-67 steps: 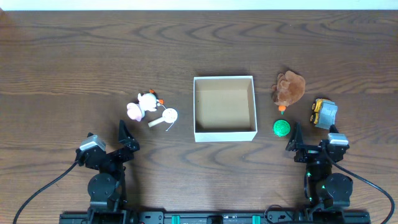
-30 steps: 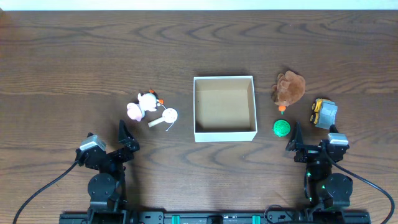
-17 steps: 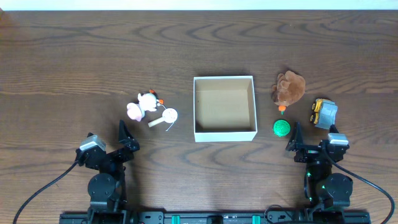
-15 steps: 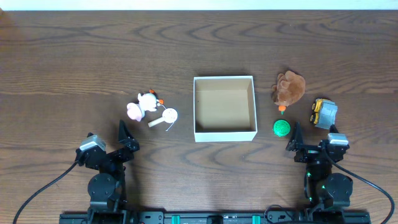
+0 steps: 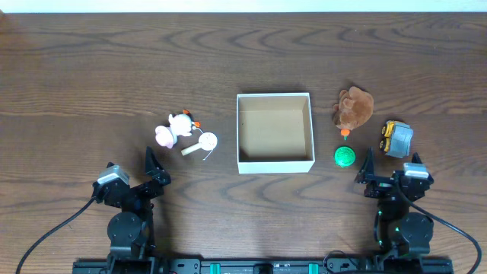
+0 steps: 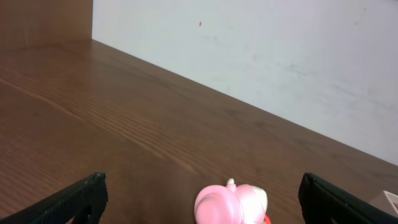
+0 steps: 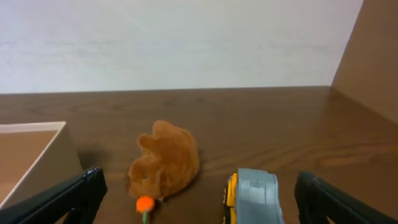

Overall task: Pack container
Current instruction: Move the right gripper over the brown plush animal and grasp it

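The container [image 5: 275,164] is a square shallow box with white walls and a tan inside, at the table's middle; its corner shows in the right wrist view [image 7: 43,155]. It is empty. Left of it lie a pink and white toy [image 5: 174,127] [image 6: 231,203] and a white round toy [image 5: 202,142]. Right of it lie a brown plush [image 5: 354,107] [image 7: 166,159], a green ball [image 5: 345,156] and a yellow and grey truck [image 5: 396,138] [image 7: 254,195]. My left gripper [image 5: 154,169] [image 6: 200,202] is open near the front left. My right gripper [image 5: 380,172] [image 7: 199,196] is open near the front right.
A white wall runs behind the table's far edge [image 7: 186,43]. The arm bases [image 5: 127,228] [image 5: 401,232] stand at the front edge.
My right gripper has shifted slightly to the right. Nothing else has moved.
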